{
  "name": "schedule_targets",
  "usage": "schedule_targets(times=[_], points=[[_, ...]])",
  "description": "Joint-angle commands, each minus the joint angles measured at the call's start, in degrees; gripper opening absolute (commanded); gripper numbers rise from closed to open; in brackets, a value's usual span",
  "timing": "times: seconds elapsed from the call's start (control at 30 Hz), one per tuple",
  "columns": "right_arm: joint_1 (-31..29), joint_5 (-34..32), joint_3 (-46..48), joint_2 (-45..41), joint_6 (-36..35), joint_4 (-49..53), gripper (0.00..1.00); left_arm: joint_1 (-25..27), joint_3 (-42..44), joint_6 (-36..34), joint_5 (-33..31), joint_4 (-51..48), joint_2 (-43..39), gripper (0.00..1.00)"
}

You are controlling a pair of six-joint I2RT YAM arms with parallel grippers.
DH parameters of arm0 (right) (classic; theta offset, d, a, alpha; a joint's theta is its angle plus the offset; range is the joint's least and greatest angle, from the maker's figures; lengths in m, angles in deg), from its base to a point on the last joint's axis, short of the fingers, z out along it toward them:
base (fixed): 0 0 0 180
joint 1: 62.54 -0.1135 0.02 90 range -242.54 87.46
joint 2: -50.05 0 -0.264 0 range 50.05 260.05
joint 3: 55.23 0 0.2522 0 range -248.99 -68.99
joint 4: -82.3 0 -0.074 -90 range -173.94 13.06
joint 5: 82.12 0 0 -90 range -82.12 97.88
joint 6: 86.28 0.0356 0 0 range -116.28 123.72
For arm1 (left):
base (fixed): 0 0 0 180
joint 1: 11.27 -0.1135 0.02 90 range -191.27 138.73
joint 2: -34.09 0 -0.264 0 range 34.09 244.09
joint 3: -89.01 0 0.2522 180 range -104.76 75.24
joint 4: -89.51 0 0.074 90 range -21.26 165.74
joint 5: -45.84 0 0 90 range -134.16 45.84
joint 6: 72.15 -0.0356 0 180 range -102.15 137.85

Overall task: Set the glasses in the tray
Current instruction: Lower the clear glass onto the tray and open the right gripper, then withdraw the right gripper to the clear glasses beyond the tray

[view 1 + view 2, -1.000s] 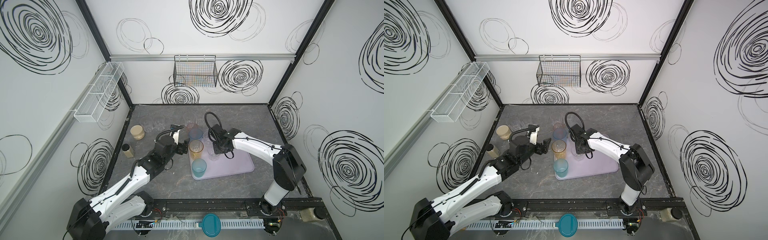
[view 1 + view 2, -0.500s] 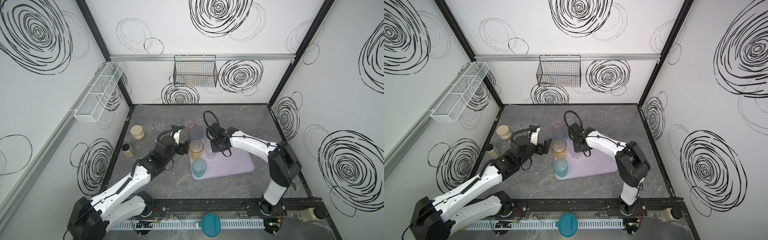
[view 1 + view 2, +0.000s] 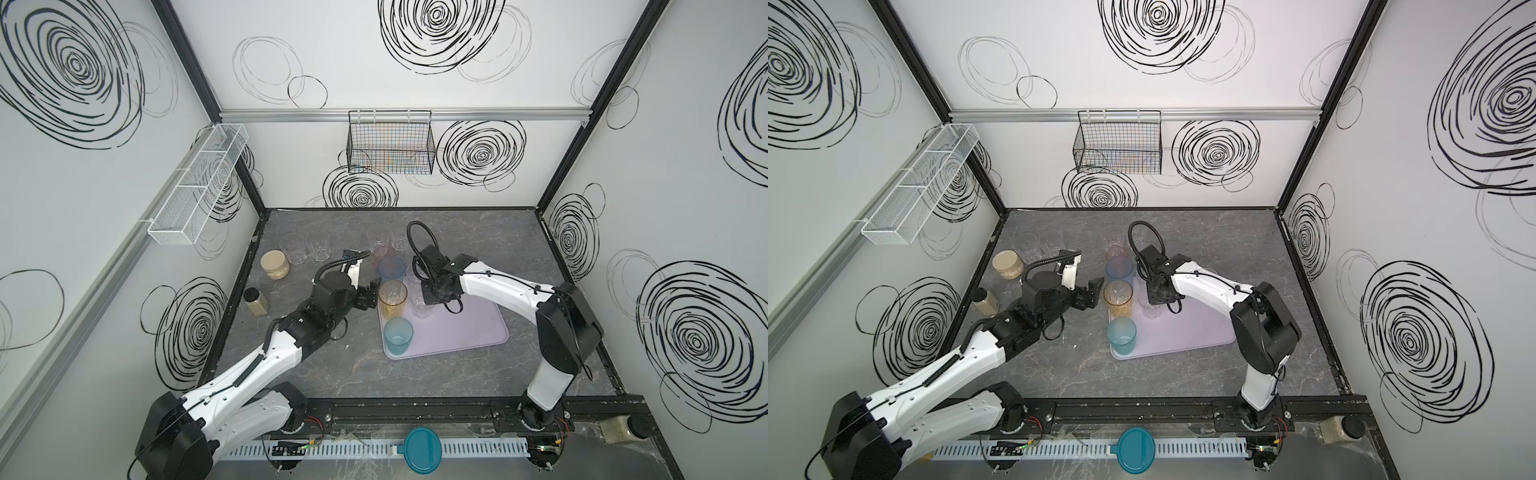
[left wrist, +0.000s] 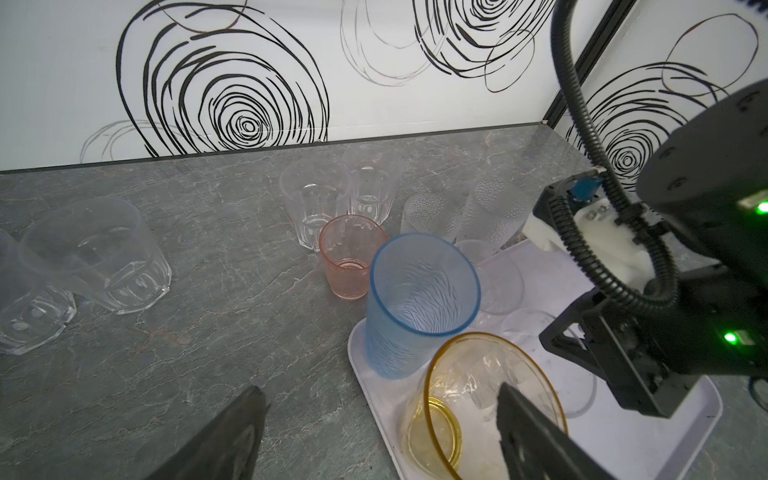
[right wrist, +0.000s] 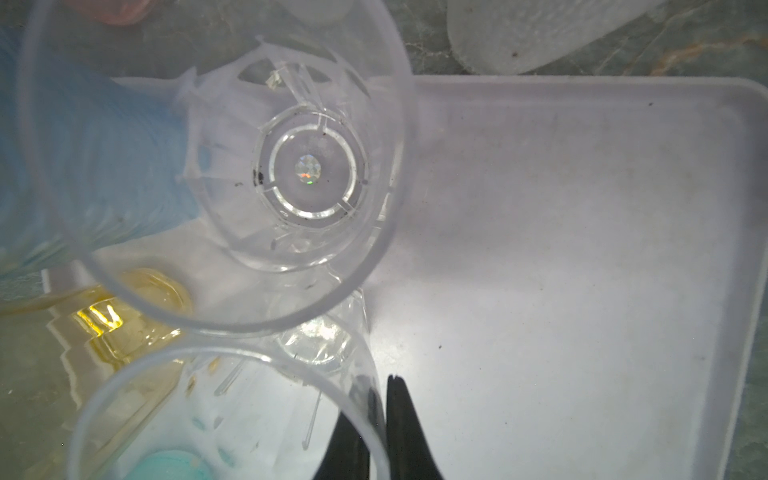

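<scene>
The pale lilac tray [image 3: 469,332] [image 3: 1192,332] lies right of centre. Along its left edge stand a blue glass [image 3: 391,269], an amber glass [image 3: 392,297] and a teal glass [image 3: 398,336]. My right gripper [image 3: 430,297] [image 5: 380,382] is shut on the wall of a clear glass [image 3: 422,305] [image 5: 232,415] over the tray, beside another clear glass [image 5: 249,166]. My left gripper [image 3: 368,295] [image 4: 379,390] is open, just left of the amber glass [image 4: 478,399], holding nothing. A pink glass [image 4: 351,257] and several clear or frosted glasses [image 3: 293,249] [image 4: 432,216] stand on the table behind.
Two lidded jars [image 3: 274,264] [image 3: 255,301] stand near the left wall. A black wire basket [image 3: 390,145] hangs on the back wall and a white mesh basket [image 3: 195,187] on the left wall. A round teal lid [image 3: 422,449] lies on the front rail.
My right gripper has shifted slightly to the left over the tray with the clear glass in it. The left arm has hardly moved.
</scene>
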Motion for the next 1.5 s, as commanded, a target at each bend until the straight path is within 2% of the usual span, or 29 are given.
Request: schedule_targets(times=[0.0,0.27,0.47,0.6,0.77,1.03,1.2,1.47], points=[[-0.3,-0.3,-1.2,-0.4,0.3,0.9,0.12,0.2,-0.6,-0.3,0.2,1.1,0.1,0.9],[-0.2,-0.4,-2.9,-1.1,0.1,2.7,0.24,-0.3,-0.3,-0.8,-1.0,0.4,-1.1,0.9],[1.7,0.5,-7.5,-2.9,-1.5,5.8,0.36,-4.4,-3.4,-2.3,0.2,-2.3,-1.2,0.9],[5.8,1.6,-11.8,-4.4,-5.1,6.7,0.43,-8.3,-7.3,-3.2,0.6,-4.8,-0.5,0.89],[12.1,2.3,-17.8,-2.4,-6.7,6.1,0.44,-10.5,-10.6,-2.8,0.2,-6.6,2.3,0.89],[20.1,4.9,-21.7,4.2,-5.0,0.4,0.45,-13.4,-10.6,2.6,7.8,-6.0,8.0,0.89],[21.5,5.8,-26.8,9.2,-4.9,-1.0,0.45,-14.6,-9.4,4.3,10.9,-2.8,10.1,0.89],[19.5,8.9,-37.6,19.5,-5.1,-3.7,0.48,-14.7,-6.7,7.0,13.9,2.0,15.3,0.88]])
